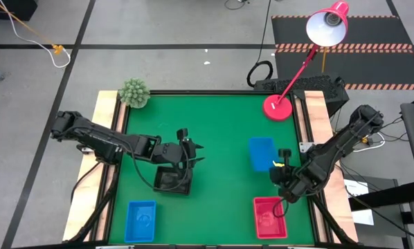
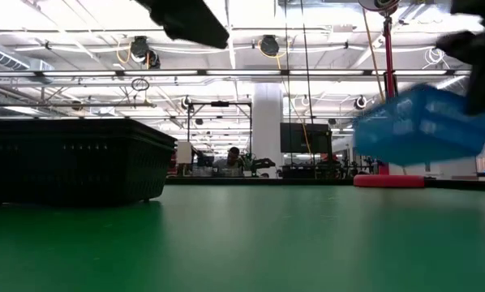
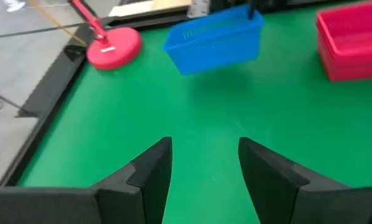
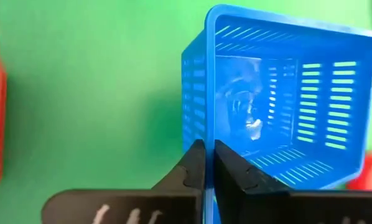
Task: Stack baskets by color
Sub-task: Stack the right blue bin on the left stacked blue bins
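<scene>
A blue basket [image 1: 261,153] hangs tilted over the table's right half, with my right gripper [image 1: 283,166] shut on it; the low view shows this blue basket [image 2: 421,122] off the green surface. A second blue basket [image 1: 140,220] sits on its bottom at the near left, and a red basket [image 1: 271,217] sits on its bottom at the near right. A black basket [image 1: 172,181] rests on its bottom left of centre. My left gripper [image 3: 204,168] is open over bare green, just beyond the black basket's far side. My right gripper pinches one side wall of the blue basket at its rim [image 4: 206,134], one finger [image 4: 189,168] outside the wall and the other [image 4: 236,171] inside. The fingers slant down from the table's right. The basket is tilted and lifted clear of the table.
A red round lamp base [image 1: 277,107] stands at the far right of the table, its arm leaning up to the lamp head [image 1: 328,24]. A small green plant [image 1: 133,92] sits at the far left corner. Wooden rails [image 1: 104,138] border the green surface on both sides.
</scene>
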Available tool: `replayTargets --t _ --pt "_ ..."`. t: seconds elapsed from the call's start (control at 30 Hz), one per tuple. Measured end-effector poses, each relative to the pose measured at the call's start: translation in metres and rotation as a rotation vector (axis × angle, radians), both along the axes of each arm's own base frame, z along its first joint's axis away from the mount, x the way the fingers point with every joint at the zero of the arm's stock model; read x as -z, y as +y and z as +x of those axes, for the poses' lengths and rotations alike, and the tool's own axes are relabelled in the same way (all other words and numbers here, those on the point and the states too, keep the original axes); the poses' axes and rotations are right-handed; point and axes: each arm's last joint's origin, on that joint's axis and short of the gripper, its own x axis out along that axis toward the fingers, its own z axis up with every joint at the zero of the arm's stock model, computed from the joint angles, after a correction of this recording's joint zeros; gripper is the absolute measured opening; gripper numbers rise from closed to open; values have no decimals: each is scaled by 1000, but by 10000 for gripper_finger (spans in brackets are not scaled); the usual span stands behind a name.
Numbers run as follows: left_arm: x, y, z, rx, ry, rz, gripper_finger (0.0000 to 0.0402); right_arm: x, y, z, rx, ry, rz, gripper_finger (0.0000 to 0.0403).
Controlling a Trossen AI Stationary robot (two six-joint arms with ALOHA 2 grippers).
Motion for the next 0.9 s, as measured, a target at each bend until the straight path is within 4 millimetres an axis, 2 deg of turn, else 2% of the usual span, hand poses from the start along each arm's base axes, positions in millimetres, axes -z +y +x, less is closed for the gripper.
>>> replayTargets --t 0.23,0.33,0.47,0.6,0.73,0.9 --pt "-35 -4 17 -74 -11 -26 189 -18 1 39 -129 -123 -131 4" --pt "-47 -6 31 -78 -8 -26 189 -17 4 59 -194 -160 -188 4" --pt "-58 -5 53 -108 22 -37 189 -7 12 83 -301 -178 -272 4" --pt "-55 -6 73 -103 87 10 205 5 19 96 -362 -167 -316 4" --pt "-43 -2 90 -161 146 20 249 13 22 101 -367 -160 -359 4" --pt "-22 8 104 -219 224 53 302 14 23 104 -356 -175 -376 4"
